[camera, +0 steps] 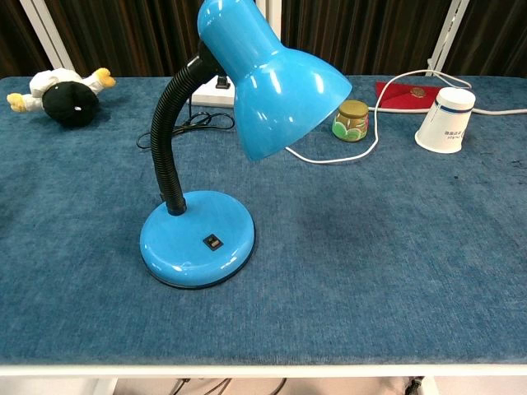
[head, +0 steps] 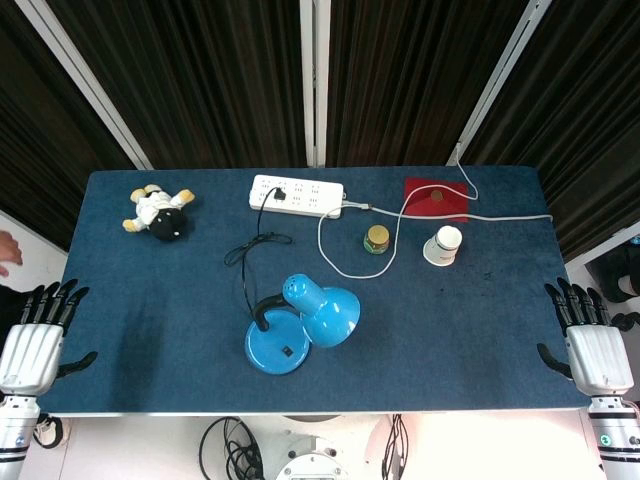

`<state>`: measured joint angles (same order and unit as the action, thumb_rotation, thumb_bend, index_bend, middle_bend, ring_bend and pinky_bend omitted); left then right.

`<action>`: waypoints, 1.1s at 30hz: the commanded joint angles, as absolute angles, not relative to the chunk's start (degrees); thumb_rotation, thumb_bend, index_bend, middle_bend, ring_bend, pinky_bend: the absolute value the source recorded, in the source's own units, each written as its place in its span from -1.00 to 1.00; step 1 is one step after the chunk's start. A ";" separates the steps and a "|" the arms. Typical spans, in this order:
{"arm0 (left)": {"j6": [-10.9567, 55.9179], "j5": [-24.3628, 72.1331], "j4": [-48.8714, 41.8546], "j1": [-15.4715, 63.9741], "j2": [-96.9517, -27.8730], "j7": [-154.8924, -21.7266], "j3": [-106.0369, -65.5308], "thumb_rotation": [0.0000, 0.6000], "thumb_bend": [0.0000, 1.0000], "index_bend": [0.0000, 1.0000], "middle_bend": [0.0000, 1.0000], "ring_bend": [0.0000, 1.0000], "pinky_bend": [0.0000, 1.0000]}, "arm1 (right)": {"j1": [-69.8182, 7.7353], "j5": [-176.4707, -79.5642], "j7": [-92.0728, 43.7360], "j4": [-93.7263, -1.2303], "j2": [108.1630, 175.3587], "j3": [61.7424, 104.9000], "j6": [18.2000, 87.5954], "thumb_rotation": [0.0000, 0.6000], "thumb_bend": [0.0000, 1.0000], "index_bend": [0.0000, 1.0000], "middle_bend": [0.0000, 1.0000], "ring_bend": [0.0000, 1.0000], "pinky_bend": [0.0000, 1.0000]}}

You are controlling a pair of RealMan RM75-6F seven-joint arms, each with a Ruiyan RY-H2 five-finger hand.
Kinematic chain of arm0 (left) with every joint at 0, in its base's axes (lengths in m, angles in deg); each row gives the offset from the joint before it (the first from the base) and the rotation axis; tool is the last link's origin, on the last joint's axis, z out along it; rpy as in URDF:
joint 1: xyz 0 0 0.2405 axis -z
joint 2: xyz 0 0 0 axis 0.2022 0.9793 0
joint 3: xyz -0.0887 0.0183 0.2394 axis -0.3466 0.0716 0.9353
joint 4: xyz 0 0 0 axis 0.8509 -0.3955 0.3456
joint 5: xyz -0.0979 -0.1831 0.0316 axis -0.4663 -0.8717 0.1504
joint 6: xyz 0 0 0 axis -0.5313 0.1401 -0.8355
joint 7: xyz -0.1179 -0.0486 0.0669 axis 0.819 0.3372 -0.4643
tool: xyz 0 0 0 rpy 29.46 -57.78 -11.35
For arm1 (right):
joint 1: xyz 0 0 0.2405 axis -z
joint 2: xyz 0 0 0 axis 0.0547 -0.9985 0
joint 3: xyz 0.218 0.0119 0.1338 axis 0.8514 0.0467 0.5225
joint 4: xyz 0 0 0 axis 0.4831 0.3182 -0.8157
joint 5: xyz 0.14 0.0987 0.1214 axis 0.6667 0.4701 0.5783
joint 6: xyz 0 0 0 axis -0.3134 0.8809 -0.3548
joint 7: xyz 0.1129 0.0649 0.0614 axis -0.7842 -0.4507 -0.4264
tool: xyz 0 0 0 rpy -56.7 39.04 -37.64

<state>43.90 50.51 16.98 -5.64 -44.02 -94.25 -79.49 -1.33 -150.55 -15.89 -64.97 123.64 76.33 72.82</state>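
Lamp: one, blue, on the table at its near-centre, round base with a black switch on top, black gooseneck, shade tipped toward 4 o'clock in the head view. Its black cord runs toward 12 o'clock to the power strip, one, white. Your hands: two, both parked at the near corners, well apart from everything. Left hand at 8 o'clock from the lamp, fingers straight and spread, nothing in it. Right hand at 3 to 4 o'clock, fingers likewise extended and apart, holding nothing. Neither shows in the chest view. Step, as you may judge it: none begun; nothing is touched yet. A first move toward the lamp would call for a long reach inward from either corner, with care for the shade overhanging the base and for the cord behind it. Other stock: one plush toy at 10 o'clock; one small jar at 1 o'clock; one paper cup, upside down, at 2 o'clock; one red card beyond the cup; one white cable looping round the jar.
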 commanded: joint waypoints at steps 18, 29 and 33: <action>44.10 57.19 17.40 -4.00 -43.56 -89.77 -77.92 1.00 -0.70 -0.68 0.14 0.15 0.36 | -1.61 -150.29 -16.42 -65.50 123.34 76.82 72.75 1.00 -0.65 -1.00 -1.00 -1.00 -1.00; 36.49 64.56 15.57 0.34 -46.14 -87.96 -72.71 1.00 -0.26 -0.45 0.59 0.51 0.55 | -1.39 -149.91 -18.33 -65.02 123.50 76.50 72.24 1.00 -0.65 -1.00 -1.00 -1.00 -1.00; 34.60 66.62 15.89 2.61 -47.45 -90.03 -72.90 1.00 -0.26 -0.68 0.58 0.51 0.56 | -1.52 -150.07 -18.38 -64.68 124.10 76.86 72.72 1.00 -0.64 -1.00 -1.00 -1.00 -1.00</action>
<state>35.72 65.87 15.52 1.50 -46.83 -89.28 -73.08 -1.50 -150.04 -18.40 -64.73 124.05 76.82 72.66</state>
